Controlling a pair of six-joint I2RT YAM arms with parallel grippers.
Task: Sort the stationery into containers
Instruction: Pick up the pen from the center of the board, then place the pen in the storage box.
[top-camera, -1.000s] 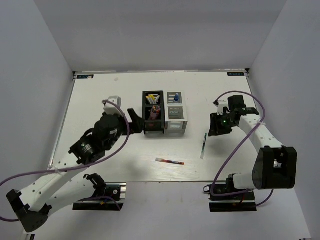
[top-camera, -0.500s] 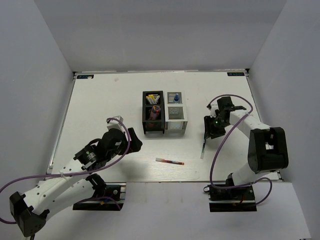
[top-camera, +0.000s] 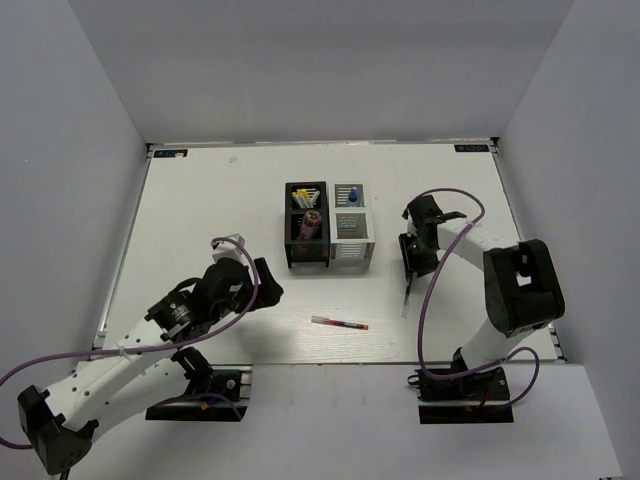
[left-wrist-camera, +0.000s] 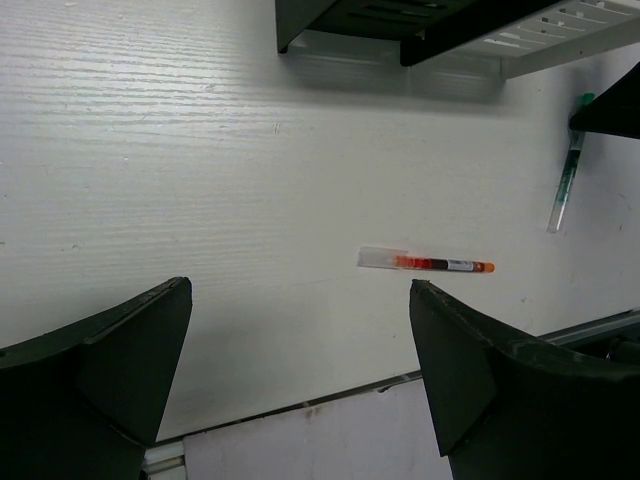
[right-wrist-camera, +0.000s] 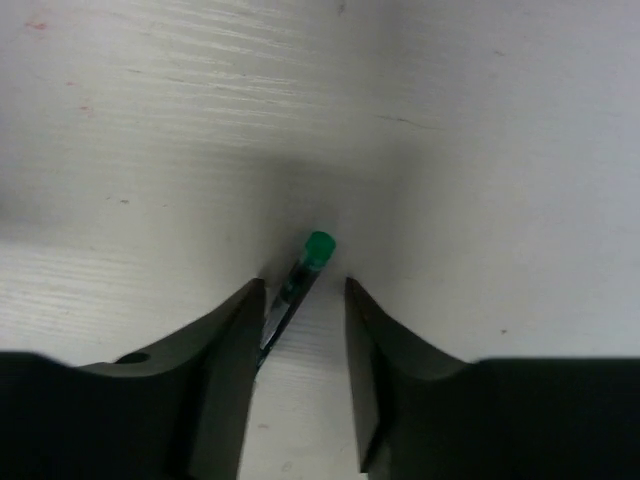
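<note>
Two joined containers stand mid-table, one black (top-camera: 306, 240) and one white (top-camera: 353, 240). The black one holds yellow-tipped sticks (top-camera: 304, 197) and a pink cylinder (top-camera: 311, 222). A blue-capped bottle (top-camera: 353, 196) stands in the white one. A red pen (top-camera: 339, 323) lies flat near the front edge, also visible as the red pen (left-wrist-camera: 427, 263) in the left wrist view. My right gripper (top-camera: 412, 258) is down over the top end of the green pen (top-camera: 407, 290). The jaws are open and straddle the green pen (right-wrist-camera: 300, 275), which leans against the left finger (right-wrist-camera: 235, 330). My left gripper (left-wrist-camera: 300, 288) is wide open and holds nothing, left of the red pen.
The table's front edge (left-wrist-camera: 330, 395) runs across the lower part of the left wrist view. Grey walls enclose the table on three sides. In the left wrist view the black container (left-wrist-camera: 340, 15) and the white container (left-wrist-camera: 560, 30) sit at the top and the green pen (left-wrist-camera: 563, 190) at far right.
My left arm pulled back from the black container toward the near left. My right gripper moved left and down until its jaws came around the green pen's capped end.
</note>
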